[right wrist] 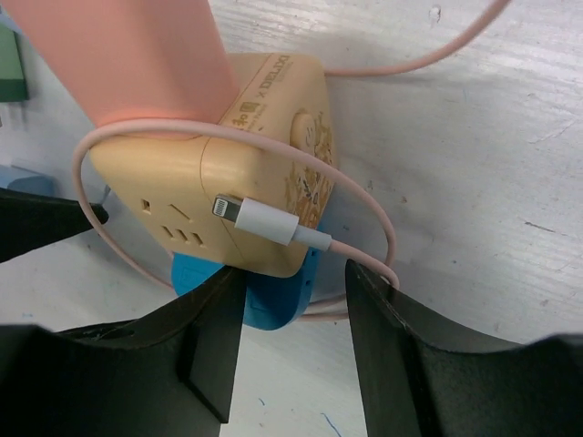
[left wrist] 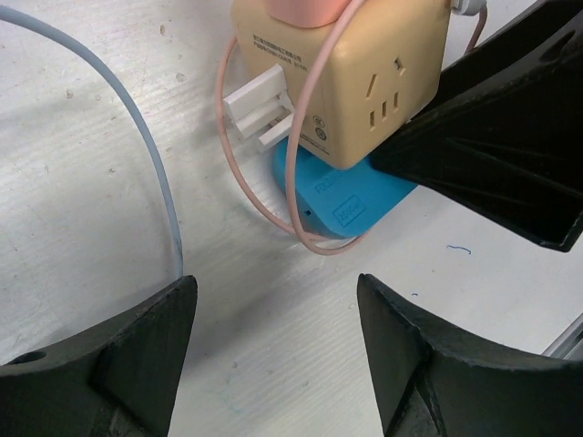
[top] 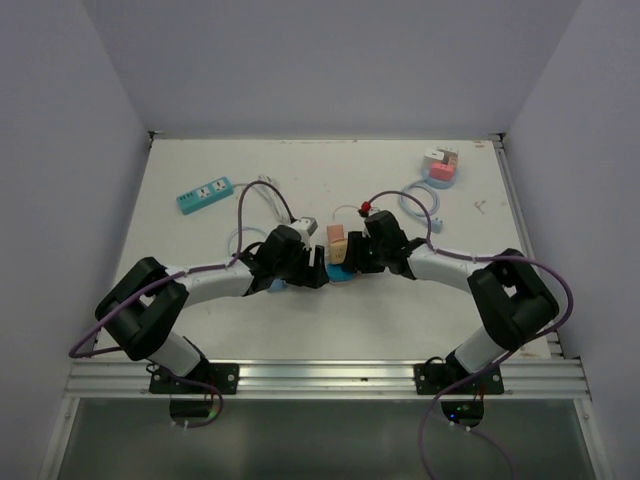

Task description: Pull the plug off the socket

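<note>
Where the two arms meet over the table (top: 200, 230), a beige cube socket (top: 338, 245) is found between the left gripper (top: 318, 262) and the right gripper (top: 360, 255), seated on a blue base (left wrist: 342, 200). From the top face of the cube a pink plug (right wrist: 137, 64) is seen to rise, not yet pulled out. The left gripper (left wrist: 275, 287) is held open, with only bare table between its fingers (left wrist: 127, 364); the socket (left wrist: 383, 82) lies just ahead of it and slightly to its right, apart from its tips. The right gripper (right wrist: 293, 273) is also seen with its jaws parted: the lower corner of the socket (right wrist: 264, 173) and the blue base (right wrist: 273, 296) are framed just ahead of its fingers (right wrist: 182, 355), and a strip of table is left showing between the base and one finger. In the left wrist view one right finger (left wrist: 492, 155) is seen against the cube's side. A pink cable (right wrist: 364, 196) is looped round the cube, and its white connector (right wrist: 260, 218) is laid across the face nearest the right gripper. A light-blue cable (left wrist: 137, 127) is curved ahead of the left gripper, on its left.
</note>
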`<state>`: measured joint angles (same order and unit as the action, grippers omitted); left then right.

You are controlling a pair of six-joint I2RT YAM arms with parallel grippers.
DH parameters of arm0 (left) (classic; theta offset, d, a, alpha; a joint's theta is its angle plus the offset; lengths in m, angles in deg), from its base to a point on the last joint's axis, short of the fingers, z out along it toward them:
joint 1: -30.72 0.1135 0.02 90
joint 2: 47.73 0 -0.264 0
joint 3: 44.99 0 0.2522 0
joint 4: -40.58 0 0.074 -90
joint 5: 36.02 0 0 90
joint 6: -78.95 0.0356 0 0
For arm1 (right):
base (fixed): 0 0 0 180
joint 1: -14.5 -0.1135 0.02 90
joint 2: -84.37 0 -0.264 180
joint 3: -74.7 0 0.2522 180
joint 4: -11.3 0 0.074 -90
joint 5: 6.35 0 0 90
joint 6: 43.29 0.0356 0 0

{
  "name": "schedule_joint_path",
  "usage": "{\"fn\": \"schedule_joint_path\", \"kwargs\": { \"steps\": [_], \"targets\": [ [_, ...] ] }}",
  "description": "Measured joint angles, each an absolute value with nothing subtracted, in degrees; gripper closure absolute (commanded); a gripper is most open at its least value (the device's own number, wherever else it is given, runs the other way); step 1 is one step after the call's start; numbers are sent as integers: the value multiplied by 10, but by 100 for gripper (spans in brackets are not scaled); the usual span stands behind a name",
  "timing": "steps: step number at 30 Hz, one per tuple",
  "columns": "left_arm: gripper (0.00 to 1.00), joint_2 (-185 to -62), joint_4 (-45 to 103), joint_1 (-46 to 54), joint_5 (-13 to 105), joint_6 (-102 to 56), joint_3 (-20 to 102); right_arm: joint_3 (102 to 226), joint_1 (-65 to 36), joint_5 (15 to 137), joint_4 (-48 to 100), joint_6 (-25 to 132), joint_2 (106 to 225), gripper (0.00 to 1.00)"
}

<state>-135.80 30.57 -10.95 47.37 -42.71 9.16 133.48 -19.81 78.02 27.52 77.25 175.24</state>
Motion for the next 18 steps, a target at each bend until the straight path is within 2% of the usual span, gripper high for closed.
{"fn": "schedule_joint_path", "kwargs": {
  "steps": [13, 18],
  "targets": [
    [24, -1348, 282, -105, 481, -433, 104, 1356, -196, 779, 282, 763, 1767, 47],
    [24, -1354, 279, -72, 479, -448, 142, 1344, -196, 779, 276, 756, 1768, 46]
  ]
}}
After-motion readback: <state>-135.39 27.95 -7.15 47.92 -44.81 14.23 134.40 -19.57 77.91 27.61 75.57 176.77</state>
